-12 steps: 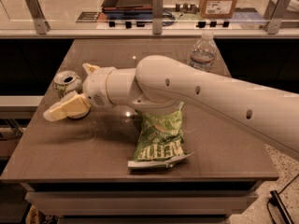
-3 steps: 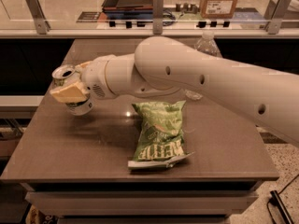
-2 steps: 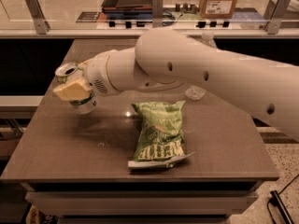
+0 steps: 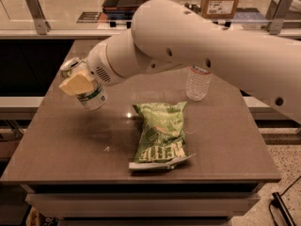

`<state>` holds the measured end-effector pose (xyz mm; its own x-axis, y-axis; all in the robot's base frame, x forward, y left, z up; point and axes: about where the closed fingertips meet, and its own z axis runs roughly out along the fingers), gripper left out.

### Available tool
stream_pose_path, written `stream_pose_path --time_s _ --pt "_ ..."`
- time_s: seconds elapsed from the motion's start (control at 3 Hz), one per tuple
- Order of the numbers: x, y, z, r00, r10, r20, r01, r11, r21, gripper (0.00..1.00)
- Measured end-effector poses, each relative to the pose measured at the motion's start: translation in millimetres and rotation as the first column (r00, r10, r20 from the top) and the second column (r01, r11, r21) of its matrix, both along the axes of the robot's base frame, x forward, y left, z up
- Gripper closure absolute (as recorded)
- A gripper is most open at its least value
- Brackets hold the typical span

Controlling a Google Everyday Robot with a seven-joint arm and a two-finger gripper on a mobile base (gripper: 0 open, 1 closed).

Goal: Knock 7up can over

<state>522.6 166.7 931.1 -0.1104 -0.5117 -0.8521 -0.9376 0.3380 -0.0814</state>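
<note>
The 7up can [image 4: 94, 98], white and green with a silver top, is at the left of the brown table [image 4: 70, 145]. It is tilted, top leaning up-left, and appears lifted off the surface, with a shadow below it. My gripper [image 4: 77, 85] is shut on the can; one yellowish finger [image 4: 75, 83] lies across its upper front and the other is hidden behind it. The big white arm reaches in from the right and hides the table's back middle.
A green chip bag [image 4: 160, 133] lies flat in the middle of the table. A clear plastic water bottle [image 4: 197, 83] stands at the back right, partly under the arm. A counter with a rail, a tray and a cardboard box [image 4: 220, 1] runs behind.
The gripper went from the table's left to the can and closed on it. Since one second ago the can has tipped and risen slightly up and right.
</note>
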Motion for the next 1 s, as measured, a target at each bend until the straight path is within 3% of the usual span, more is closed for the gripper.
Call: stream_pose_path --time_s 0.67,1.0 --pt "3 -8 -3 0.9984 -0.017 -0.054 0.010 0.993 -0.114 1.00" --pt "-1 -9 -18 0.9951 -0.033 -0.093 0.016 0.982 -0.186 1.00"
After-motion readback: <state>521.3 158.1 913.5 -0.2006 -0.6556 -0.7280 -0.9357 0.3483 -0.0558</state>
